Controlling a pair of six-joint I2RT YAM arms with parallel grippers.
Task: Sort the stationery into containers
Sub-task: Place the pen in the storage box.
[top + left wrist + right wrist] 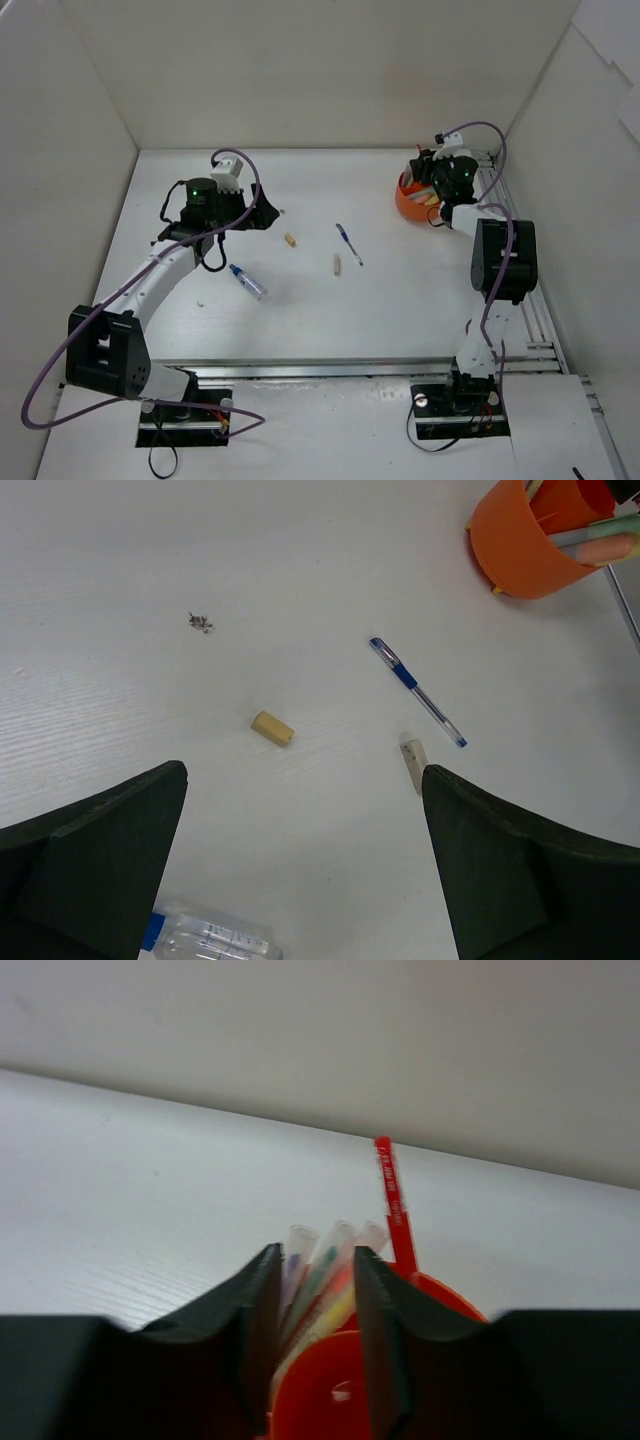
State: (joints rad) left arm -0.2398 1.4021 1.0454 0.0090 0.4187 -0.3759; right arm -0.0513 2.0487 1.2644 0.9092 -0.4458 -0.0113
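Note:
The orange pot (408, 203) stands at the back right and holds several highlighters and a red pen (392, 1198). My right gripper (437, 183) hangs right over the pot (335, 1385). Its jaws (315, 1252) are open by a narrow gap, and only the pot's highlighter caps (335, 1250) show through it. On the table lie a blue pen (349, 243), a beige stub (290, 239), a pale stub (337, 264) and a blue-capped clear tube (248, 283). My left gripper (255, 212) is wide open above the table (304, 770), holding nothing. The beige stub (272, 728) lies just ahead of it.
White walls close in the table at the back and on both sides. A metal rail (350, 368) runs along the near edge and another (542, 320) along the right. A few dark specks (200, 622) lie on the table surface. The pot (525, 540) is at the left wrist view's top right.

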